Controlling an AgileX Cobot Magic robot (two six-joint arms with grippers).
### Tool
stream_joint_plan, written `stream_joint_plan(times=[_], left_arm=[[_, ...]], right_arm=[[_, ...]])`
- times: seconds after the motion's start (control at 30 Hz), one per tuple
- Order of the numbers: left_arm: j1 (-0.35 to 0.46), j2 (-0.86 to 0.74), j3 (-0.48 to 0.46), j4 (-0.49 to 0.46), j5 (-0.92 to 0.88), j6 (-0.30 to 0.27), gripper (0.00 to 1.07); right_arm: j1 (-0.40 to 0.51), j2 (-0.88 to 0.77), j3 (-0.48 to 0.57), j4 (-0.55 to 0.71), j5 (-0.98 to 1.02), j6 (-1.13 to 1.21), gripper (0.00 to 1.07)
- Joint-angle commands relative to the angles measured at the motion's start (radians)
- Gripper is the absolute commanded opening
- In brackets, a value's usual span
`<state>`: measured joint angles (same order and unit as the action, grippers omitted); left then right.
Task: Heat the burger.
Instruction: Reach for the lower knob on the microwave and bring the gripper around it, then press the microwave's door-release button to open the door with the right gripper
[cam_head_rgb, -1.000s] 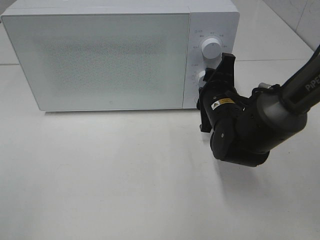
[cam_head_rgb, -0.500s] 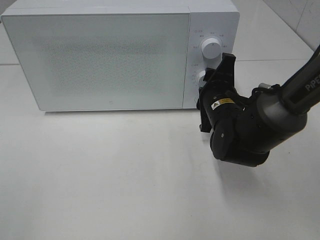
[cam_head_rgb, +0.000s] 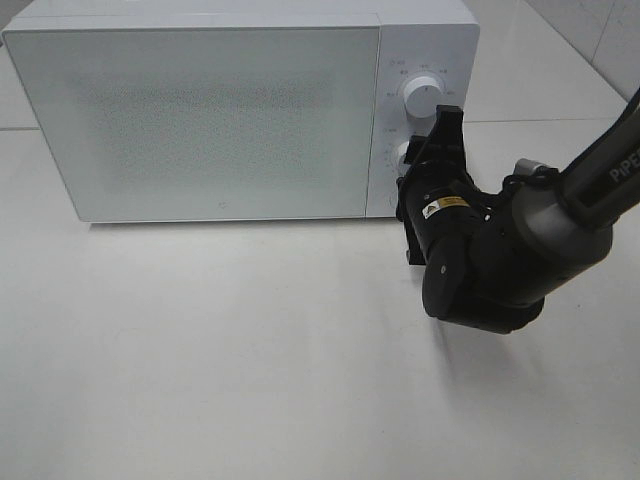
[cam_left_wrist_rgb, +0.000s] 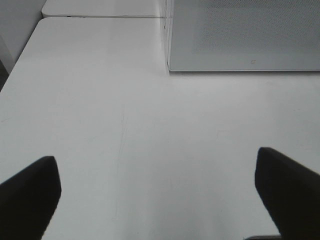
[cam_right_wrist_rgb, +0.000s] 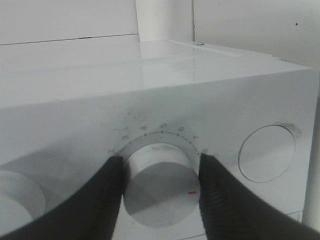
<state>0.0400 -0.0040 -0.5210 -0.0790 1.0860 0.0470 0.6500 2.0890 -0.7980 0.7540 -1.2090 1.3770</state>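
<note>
Found the right gripper (cam_right_wrist_rgb: 161, 167) closed on the lower knob (cam_right_wrist_rgb: 157, 192) of the microwave (cam_head_rgb: 425, 40), with one dark finger (cam_right_wrist_rgb: 100, 200) pressed to each side of the white dial; saw a small red mark (cam_right_wrist_rgb: 190, 191) on the knob's face and a ring of tiny numerals around it; noted the upper knob (cam_head_rgb: 421, 95) just beside it on the same control panel, free of the gripper, and a round button (cam_right_wrist_rgb: 267, 152) on the lower knob's other side; traced the black right arm (cam_head_rgb: 500, 260) from the panel back to the right edge of the high view, above the white table (cam_head_rgb: 200, 350); found the door (cam_head_rgb: 200, 110) shut, its frosted front hiding the inside; could not tell the burger's place from any view; found the left gripper (cam_left_wrist_rgb: 157, 200) spread wide and holding nothing, hanging over the table near the microwave's front corner on the side away from the knobs.
</note>
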Motion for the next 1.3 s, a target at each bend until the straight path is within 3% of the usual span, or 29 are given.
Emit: stream_joint_plan(times=[0.03, 0.17, 0.33, 0.7, 0.77, 0.87, 0.93, 1.03, 1.13, 1.3], left_arm=[[0.003, -0.018, 0.003, 0.002, -0.014, -0.001, 0.98], [0.003, -0.018, 0.003, 0.002, -0.014, -0.001, 0.98], [0.003, -0.018, 0.003, 0.002, -0.014, -0.001, 0.98], [0.003, -0.018, 0.003, 0.002, -0.014, -0.001, 0.98], [0.003, -0.018, 0.003, 0.002, -0.014, -0.001, 0.98], [0.003, -0.018, 0.003, 0.002, -0.014, -0.001, 0.98], [0.003, -0.018, 0.003, 0.002, -0.014, -0.001, 0.98], [0.003, -0.018, 0.003, 0.002, -0.014, -0.001, 0.98], [0.003, -0.018, 0.003, 0.002, -0.014, -0.001, 0.98], [0.003, -0.018, 0.003, 0.002, -0.014, -0.001, 0.98]], right_arm=[[0.003, -0.010, -0.022, -0.044, -0.147, -0.038, 0.46], [0.003, -0.010, -0.012, -0.026, -0.152, -0.073, 0.63], [0.005, -0.011, 0.012, -0.035, -0.102, -0.074, 0.75], [0.005, -0.107, 0.095, -0.166, 0.048, -0.221, 0.76], [0.005, -0.163, 0.139, -0.225, 0.178, -0.331, 0.75], [0.005, -0.180, 0.151, -0.235, 0.221, -0.371, 0.75], [0.002, -0.254, 0.182, -0.250, 0.397, -0.589, 0.75], [0.002, -0.314, 0.185, -0.250, 0.547, -0.790, 0.75], [0.002, -0.334, 0.184, -0.250, 0.593, -0.849, 0.75], [0.002, -0.452, 0.183, -0.248, 0.885, -1.250, 0.75]])
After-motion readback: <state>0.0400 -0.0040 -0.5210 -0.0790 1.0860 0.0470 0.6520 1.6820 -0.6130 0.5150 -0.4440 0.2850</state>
